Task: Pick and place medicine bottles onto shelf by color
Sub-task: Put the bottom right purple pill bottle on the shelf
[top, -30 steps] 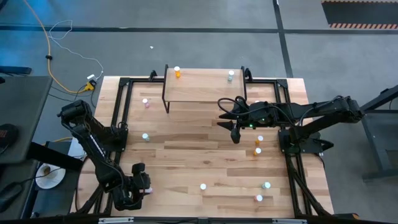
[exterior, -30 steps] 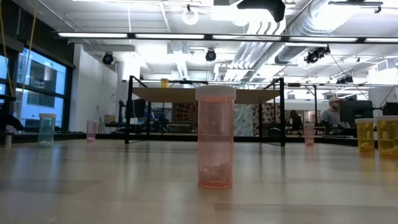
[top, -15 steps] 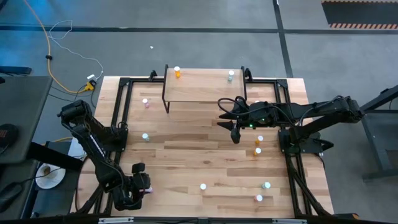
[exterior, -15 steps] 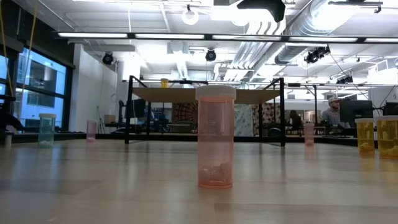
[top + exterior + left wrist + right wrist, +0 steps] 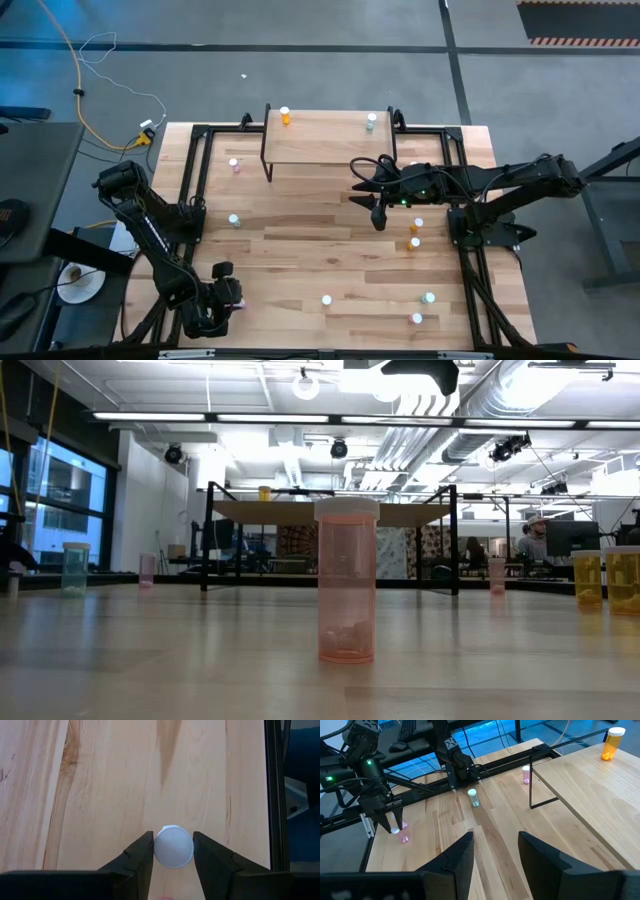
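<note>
Left hand around white-capped bottle, table frame rail just beside.

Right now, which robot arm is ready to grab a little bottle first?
The left one, probably. The left gripper already has its fingers on both sides of a white-capped bottle. The right gripper is open, with nothing between its fingers.

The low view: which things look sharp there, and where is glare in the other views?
Low view: the pink bottle nearest the camera is sharp, while the room beyond looks softer under bright ceiling lights. Left wrist view: even light and a bright white cap. High view: blue glare on the floor at the left edge.
</note>
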Controlling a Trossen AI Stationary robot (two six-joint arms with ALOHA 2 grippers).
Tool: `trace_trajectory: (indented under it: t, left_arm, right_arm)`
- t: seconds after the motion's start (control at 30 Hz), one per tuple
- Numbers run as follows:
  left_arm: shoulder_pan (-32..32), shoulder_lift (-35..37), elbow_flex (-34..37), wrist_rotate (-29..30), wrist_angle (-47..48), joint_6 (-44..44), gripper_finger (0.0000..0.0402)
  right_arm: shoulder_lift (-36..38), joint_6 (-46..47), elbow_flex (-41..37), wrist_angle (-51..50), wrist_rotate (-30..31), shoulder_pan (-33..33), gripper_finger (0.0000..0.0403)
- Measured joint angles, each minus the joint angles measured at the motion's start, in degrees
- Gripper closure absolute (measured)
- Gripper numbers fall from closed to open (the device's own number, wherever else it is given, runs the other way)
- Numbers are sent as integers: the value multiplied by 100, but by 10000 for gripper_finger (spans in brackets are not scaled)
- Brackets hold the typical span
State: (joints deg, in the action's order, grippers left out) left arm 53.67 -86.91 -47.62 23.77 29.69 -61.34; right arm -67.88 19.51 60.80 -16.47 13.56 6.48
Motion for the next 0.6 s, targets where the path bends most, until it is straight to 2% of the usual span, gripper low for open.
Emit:
trace_trajectory:
  t: [0.37, 0.6]
  left_arm:
    - [-9, 0, 0, 187, 0, 4, 284]
    - [-249, 0, 0, 240, -2, 237, 284]
  right_arm:
    - [0, -35, 0, -1, 0, -1, 256]
    - [0, -44, 0, -2, 0, -9, 256]
